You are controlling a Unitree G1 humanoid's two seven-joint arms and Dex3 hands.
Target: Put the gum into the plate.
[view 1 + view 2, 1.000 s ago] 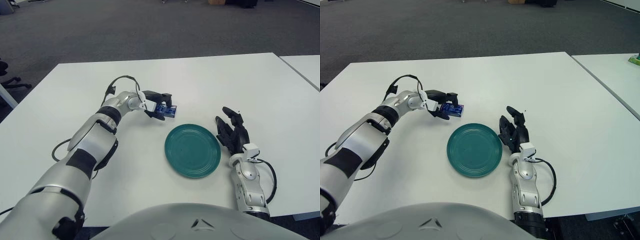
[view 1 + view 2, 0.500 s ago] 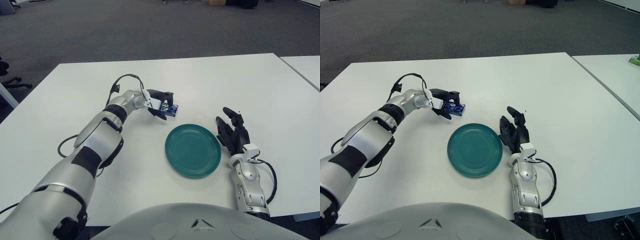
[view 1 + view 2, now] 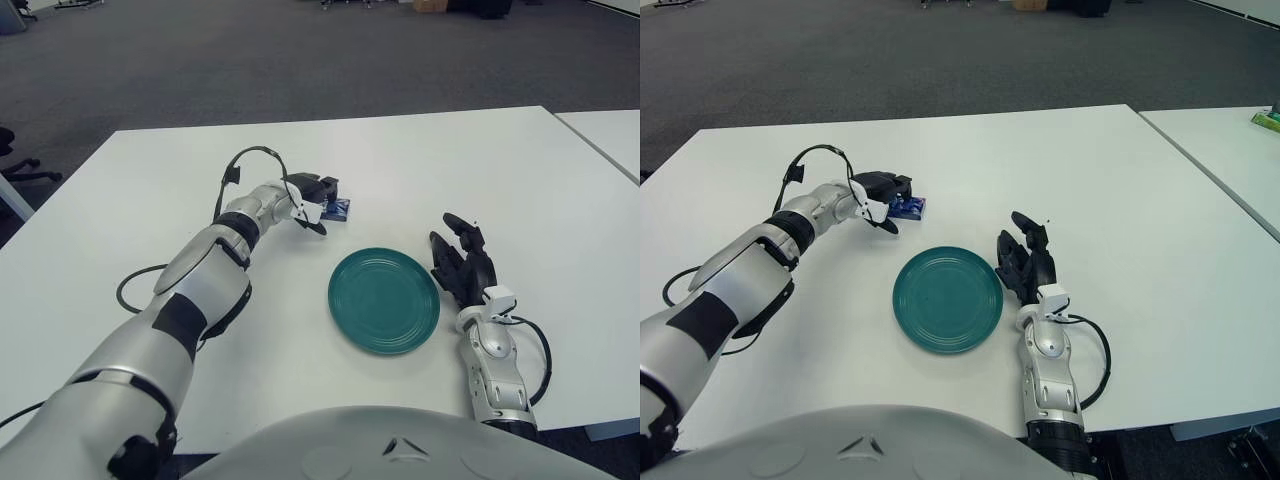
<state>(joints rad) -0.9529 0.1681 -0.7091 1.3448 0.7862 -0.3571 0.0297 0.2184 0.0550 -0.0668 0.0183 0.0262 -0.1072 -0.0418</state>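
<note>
A small blue gum pack [image 3: 339, 208] lies on the white table at the fingers of my left hand [image 3: 318, 200], which is not shut on it, a short way beyond the plate's far left rim. The round teal plate [image 3: 384, 300] lies flat on the table and holds nothing. My right hand [image 3: 463, 260] shows just right of the plate, fingers spread and holding nothing. In the right eye view the gum pack [image 3: 911, 206] sits left of and beyond the plate [image 3: 948, 299].
The white table [image 3: 420, 160] extends well beyond and to both sides of the plate. A second white table [image 3: 1230, 150] stands at the right across a narrow gap, with a small green item [image 3: 1266, 120] at its far edge. Grey carpet lies beyond.
My left hand, with the gum pack still at its fingers, has drawn back a little toward the far side of the table, away from the plate. The right hand and plate have not moved.
</note>
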